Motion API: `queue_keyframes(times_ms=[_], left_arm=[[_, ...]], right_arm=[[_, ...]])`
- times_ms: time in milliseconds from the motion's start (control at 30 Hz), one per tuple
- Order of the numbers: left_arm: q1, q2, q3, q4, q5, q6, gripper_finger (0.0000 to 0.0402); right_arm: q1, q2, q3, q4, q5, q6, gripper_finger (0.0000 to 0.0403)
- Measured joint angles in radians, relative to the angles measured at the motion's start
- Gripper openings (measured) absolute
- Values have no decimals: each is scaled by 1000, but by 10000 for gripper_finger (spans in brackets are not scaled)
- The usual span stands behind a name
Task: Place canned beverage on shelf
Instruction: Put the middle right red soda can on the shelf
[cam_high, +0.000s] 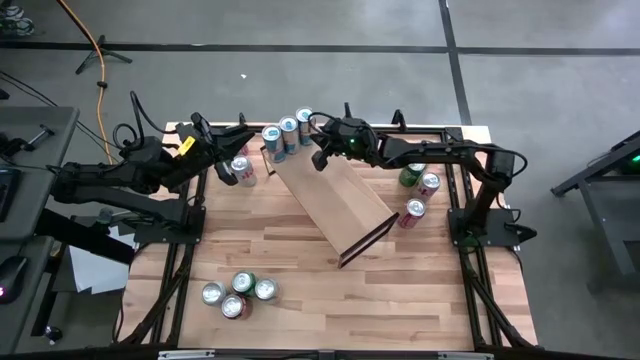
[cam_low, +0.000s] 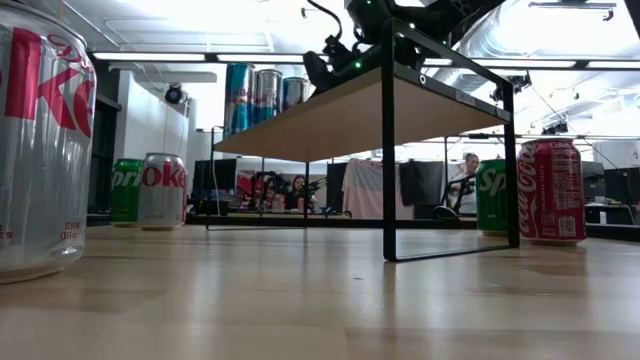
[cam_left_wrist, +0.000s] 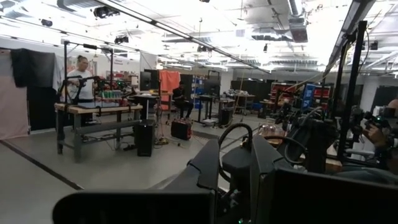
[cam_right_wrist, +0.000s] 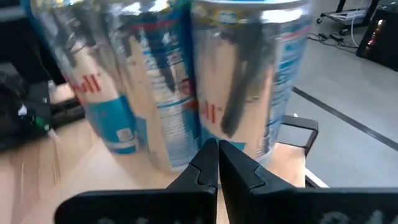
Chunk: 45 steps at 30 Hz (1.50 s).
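The shelf (cam_high: 335, 200), a pale-wood plank on a thin black frame (cam_low: 388, 160), stands slantwise in the middle of the table. Three tall silver-and-blue cans (cam_high: 288, 130) stand upright in a row on its far end (cam_low: 265, 97), and they fill the right wrist view (cam_right_wrist: 168, 81). My right gripper (cam_high: 320, 157) is shut just in front of them, above the plank (cam_right_wrist: 217, 149). My left gripper (cam_high: 235, 140) is raised at the table's far left, shut with nothing in it. My right gripper has its shut fingertips (cam_right_wrist: 210, 152) right in front of the lower part of the cans, between the middle one and the end one (cam_right_wrist: 249, 74). Whether the fingertips touch either can I cannot tell.
A red-and-white can (cam_high: 243, 170) stands left of the shelf. Green and red cans (cam_high: 418, 185) stand to its right (cam_low: 551, 190). Several cans (cam_high: 238, 293) cluster near the front edge, one of them close to the low camera (cam_low: 40, 140). People work at benches beyond the table.
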Motion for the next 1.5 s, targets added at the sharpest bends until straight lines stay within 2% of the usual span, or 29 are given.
queue_keyframes(times_ms=[267,500,600,767,933,1100,1300,1433,1500], left_arm=[[0,0,0,-17,0,1,0],[1,-6,0,-127,14,3,0],[1,-15,-26,-118,79,-1,0],[13,-22,-144,47,198,-26,0],[51,-23,-271,225,268,-83,0],[79,-25,-277,232,324,-63,0],[114,-36,-276,212,398,-75,0],[123,-41,-277,163,410,-119,0],[123,-41,-277,162,409,-129,0]], right_arm=[[-24,-108,4,-257,4,-66,0],[-36,-333,4,-568,-92,-124,0],[-29,-448,4,-680,-130,-122,0],[28,-634,4,-757,-151,-39,0],[133,-745,3,-747,-131,8,0],[245,-756,3,-728,-45,25,0],[352,-656,2,-710,28,30,0],[376,-592,-9,-712,43,13,0],[369,-604,-59,-688,28,10,0]])
